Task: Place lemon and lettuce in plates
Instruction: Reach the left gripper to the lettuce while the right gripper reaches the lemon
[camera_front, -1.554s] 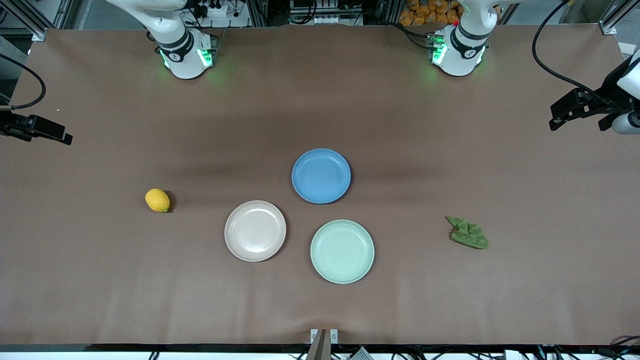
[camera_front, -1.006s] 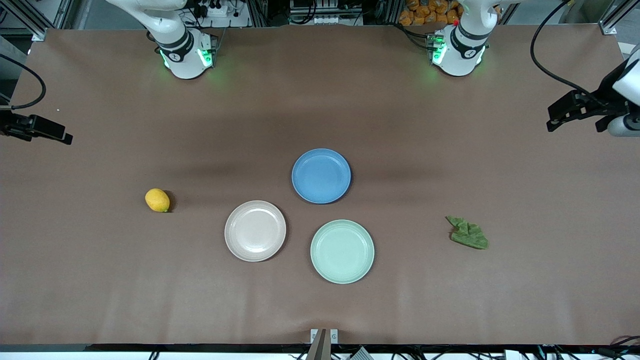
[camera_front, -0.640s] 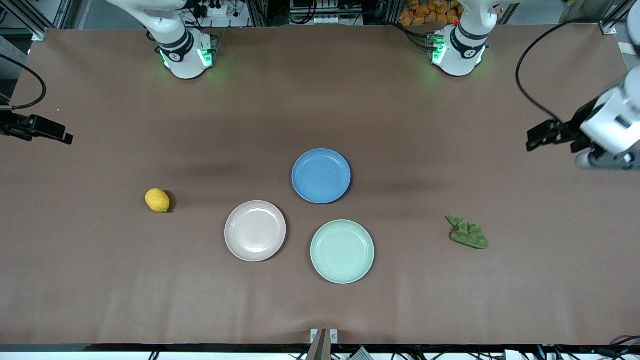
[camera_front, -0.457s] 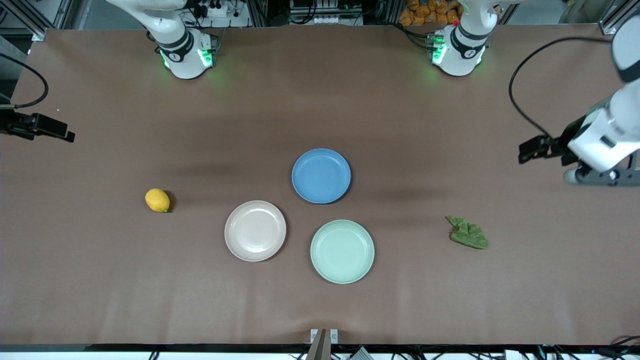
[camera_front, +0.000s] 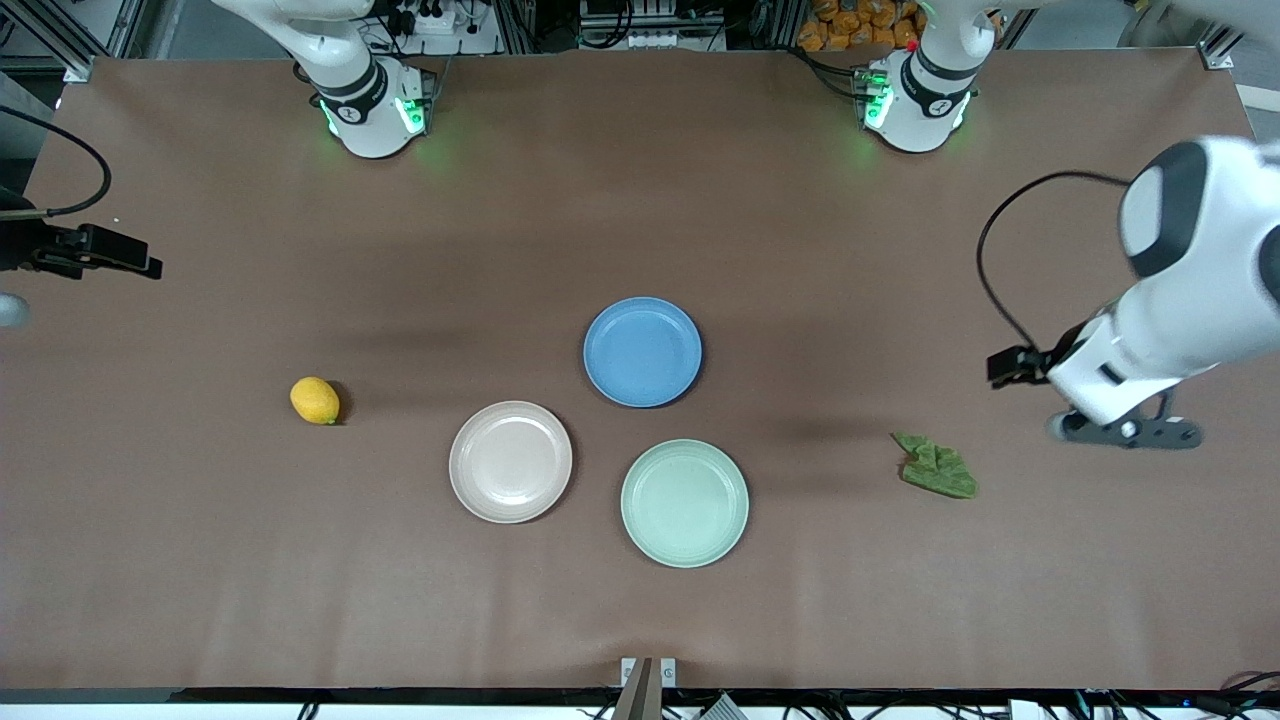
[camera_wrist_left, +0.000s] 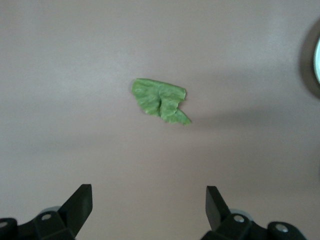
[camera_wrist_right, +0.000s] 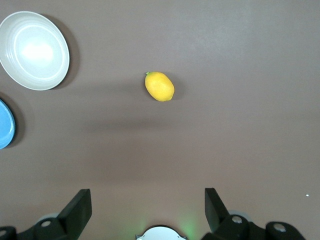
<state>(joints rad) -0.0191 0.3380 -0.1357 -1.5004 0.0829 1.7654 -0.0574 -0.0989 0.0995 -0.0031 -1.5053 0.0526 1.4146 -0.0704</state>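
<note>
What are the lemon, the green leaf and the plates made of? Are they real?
The lemon looks like smooth plastic with an even yellow-orange skin, though it may be real. The lettuce seems a matte, crinkled, flat fake leaf, perhaps fabric or soft plastic. The beige-pink plate, mint plate and blue plate look like hard plastic with a soft sheen.

Lemon (camera_front: 315, 400) lying on bare table toward right arm's end. Crumpled lettuce (camera_front: 936, 467) lying toward left arm's end. Beige-pink plate (camera_front: 510, 461) and mint plate (camera_front: 684, 502) sitting between them, both empty.
</note>
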